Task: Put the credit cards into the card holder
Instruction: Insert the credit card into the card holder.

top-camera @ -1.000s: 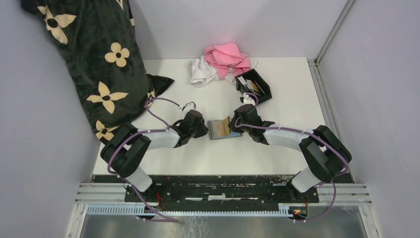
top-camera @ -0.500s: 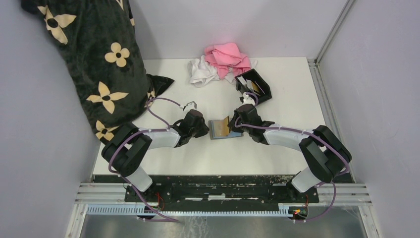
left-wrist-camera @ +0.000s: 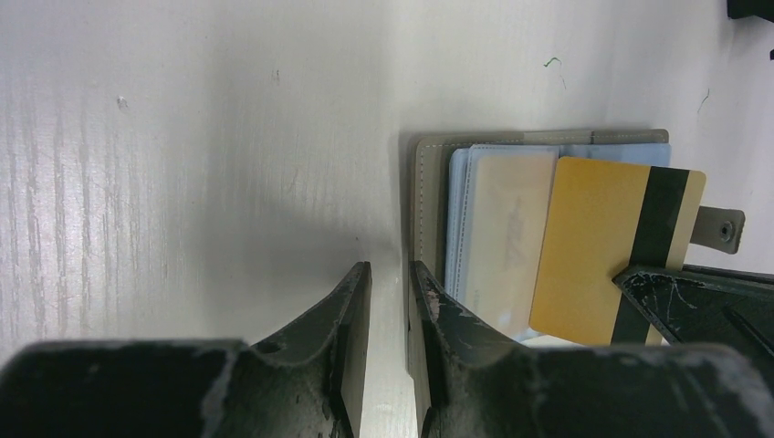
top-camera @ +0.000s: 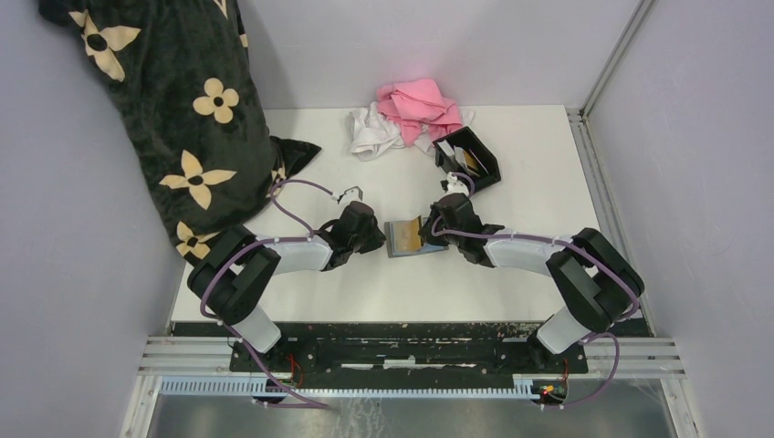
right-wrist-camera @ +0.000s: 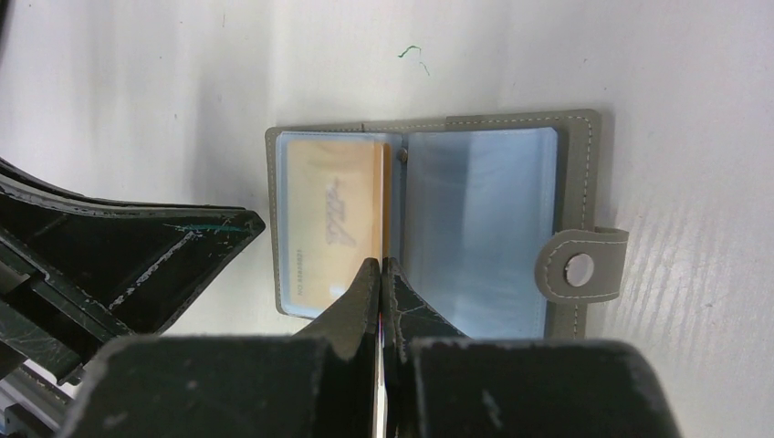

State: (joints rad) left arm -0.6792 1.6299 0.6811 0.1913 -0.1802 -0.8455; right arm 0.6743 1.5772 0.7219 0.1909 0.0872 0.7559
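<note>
Orange card [left-wrist-camera: 602, 251]: pinched between the pressed-together fingers of my right gripper [right-wrist-camera: 381, 274]. It stands on edge over the wallet's fold. Its black stripe lies next to the finger gripping it.
Grey wallet [right-wrist-camera: 484, 210]: lies open and flat on the white table [top-camera: 383, 292], between my two grippers. It has blue clear pockets inside and a snap tab at the outer end of one flap.
Pale card [right-wrist-camera: 329, 219]: sits inside the clear pocket on the flap nearer my left gripper, just beside the orange card.
Left gripper [left-wrist-camera: 391, 269]: my jaws stand a little apart with nothing between them, and only bare table shows in the gap. One fingertip [left-wrist-camera: 429, 292] rests at the wallet's grey border. The other is just off it, over the table.
Black card holder [top-camera: 488, 169]: stands beyond my right gripper, apart from the wallet and tilted to the table's edges.
Cards in the holder [top-camera: 465, 157]: a few stand inside it. Their number I cannot tell.
Pink cloth [top-camera: 418, 102] and white cloth [top-camera: 372, 132]: bunched together at the table's far edge, just beside the holder.
Black flowered fabric [top-camera: 173, 109]: heaped at the far left corner, well apart from the wallet.
</note>
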